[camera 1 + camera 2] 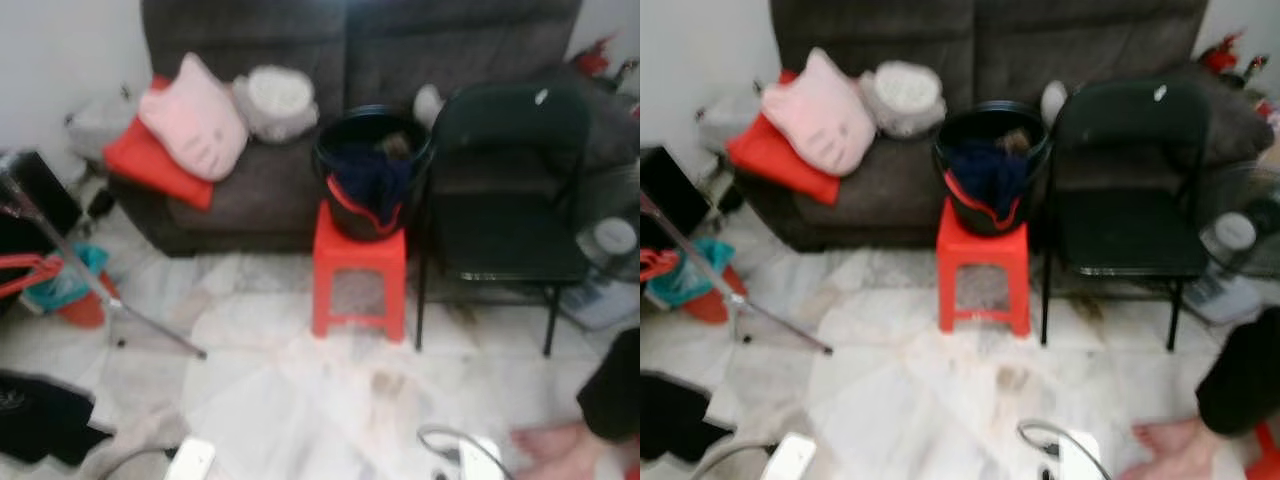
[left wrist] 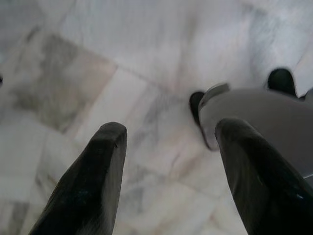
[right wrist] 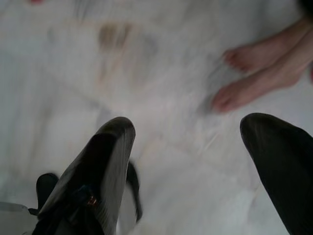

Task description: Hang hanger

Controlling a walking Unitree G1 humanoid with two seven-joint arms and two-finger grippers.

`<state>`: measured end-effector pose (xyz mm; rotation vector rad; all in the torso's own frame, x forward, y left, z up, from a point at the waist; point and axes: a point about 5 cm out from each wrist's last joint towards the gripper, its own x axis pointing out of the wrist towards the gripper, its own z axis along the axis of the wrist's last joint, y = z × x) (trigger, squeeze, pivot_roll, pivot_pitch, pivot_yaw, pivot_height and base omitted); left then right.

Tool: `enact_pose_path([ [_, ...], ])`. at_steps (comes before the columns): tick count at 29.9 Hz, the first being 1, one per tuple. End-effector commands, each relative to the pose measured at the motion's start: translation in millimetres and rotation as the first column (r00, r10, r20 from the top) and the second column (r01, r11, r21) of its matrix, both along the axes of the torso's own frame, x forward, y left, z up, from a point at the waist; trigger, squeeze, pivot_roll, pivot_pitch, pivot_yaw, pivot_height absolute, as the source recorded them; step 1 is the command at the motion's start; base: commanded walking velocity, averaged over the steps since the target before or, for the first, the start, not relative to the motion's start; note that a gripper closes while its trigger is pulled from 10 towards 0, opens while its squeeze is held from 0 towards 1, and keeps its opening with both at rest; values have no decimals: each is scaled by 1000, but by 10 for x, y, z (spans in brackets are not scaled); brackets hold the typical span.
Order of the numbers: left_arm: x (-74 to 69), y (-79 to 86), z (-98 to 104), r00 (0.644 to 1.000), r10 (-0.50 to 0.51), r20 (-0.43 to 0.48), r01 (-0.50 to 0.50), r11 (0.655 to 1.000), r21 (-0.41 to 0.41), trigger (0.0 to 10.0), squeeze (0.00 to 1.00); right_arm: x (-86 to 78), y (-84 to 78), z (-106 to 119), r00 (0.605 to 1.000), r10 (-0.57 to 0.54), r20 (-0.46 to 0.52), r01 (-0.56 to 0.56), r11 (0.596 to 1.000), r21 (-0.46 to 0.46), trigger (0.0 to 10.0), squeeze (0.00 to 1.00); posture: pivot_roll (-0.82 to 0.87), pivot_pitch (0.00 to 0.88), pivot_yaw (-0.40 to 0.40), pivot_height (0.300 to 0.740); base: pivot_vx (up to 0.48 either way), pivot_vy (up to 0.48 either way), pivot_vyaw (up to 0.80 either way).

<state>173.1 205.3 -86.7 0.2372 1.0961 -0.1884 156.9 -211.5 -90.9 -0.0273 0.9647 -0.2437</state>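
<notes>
1. Head views, blurred: you face a dark sofa [image 1: 400, 50] at the far side. On its left end sit a pink pillow [image 1: 195, 117], a red cushion [image 1: 150, 160] under it and a white fluffy pillow [image 1: 275, 100].
2. Mid scene, a red stool [image 1: 360, 270] stands on the marble floor [image 1: 290, 400] just in front of the sofa. A black bucket [image 1: 365, 170] sits on it, holding dark blue cloth [image 1: 370, 175] with a red strip on its near side.
3. Right of the stool stands a black folding chair [image 1: 505, 200], just beside it.
4. At the left edge you see slanted metal poles [image 1: 100, 290] and a red hanger-like shape [image 1: 25, 272] near them; too blurred for you to be sure it is the hanger. A teal plastic bag lines a red bin behind it, black cloth [image 1: 40, 415] nearer.
5. Near right, a person's bare foot [image 1: 555, 445] rests on the floor. Both arm ends show at the near edge.
6. Left wrist view: left gripper [image 2: 168, 181] points down at the floor, fingers [image 2: 88, 186] apart, nothing between them. The robot's grey leg [image 2: 259, 117] is beside it.
7. Right wrist view: right gripper [image 3: 195, 176] also hangs over the floor, fingers [image 3: 98, 171] wide apart, holding nothing. Two bare feet [image 3: 259, 73] stand beyond it.
</notes>
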Motion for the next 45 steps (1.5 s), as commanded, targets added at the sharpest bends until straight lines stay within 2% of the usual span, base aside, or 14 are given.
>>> enact_pose_path([
  [1,-27,113,8,1000,14,-9,-14,1000,28,10000,0,11,131,-19,1000,3,-1,-3,999,38,10000,0,-19,0,44,740,341,0,-688],
  [11,-14,99,11,1000,16,-6,-16,1000,23,10000,0,64,131,8,998,60,25,-60,998,28,10000,0,-23,0,39,740,343,0,-67],
  [21,-12,96,11,1000,14,-7,-14,1000,22,10000,0,63,120,9,998,59,20,-59,998,12,10000,0,-26,0,39,740,343,0,775],
  [34,-8,98,14,1000,11,-7,-11,1000,23,10000,0,88,153,14,998,64,27,-64,998,16,10000,0,-27,0,41,740,344,0,0],
  [36,-10,98,13,1000,12,-7,-12,1000,22,10000,0,113,153,28,995,96,35,-96,995,-9,10000,0,-28,0,40,740,345,0,800],
  [45,-21,83,6,1000,17,-8,-16,1000,12,10000,0,84,127,17,997,72,26,-72,997,11,10000,0,-35,0,37,740,328,0,553],
])
